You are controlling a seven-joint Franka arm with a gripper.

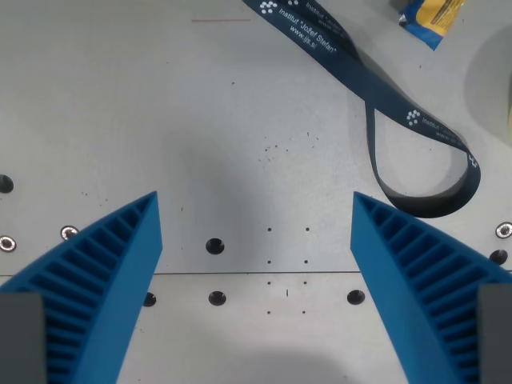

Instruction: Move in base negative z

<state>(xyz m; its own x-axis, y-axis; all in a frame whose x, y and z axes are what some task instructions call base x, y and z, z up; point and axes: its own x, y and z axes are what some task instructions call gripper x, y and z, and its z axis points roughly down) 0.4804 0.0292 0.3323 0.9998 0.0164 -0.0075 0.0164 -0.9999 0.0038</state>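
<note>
The gripper [256, 210] hung with its blue fingers [104, 272] spread wide, holding nothing, above the grey table [160, 120]; a dark lanyard [384, 104] looped at two o'clock.

surface: pale grey metal table [160, 120] | holes: dark round holes and small dots in rows | seam: thin dark line [256, 274] running across | light: even, with a soft shadow near the middle
</note>
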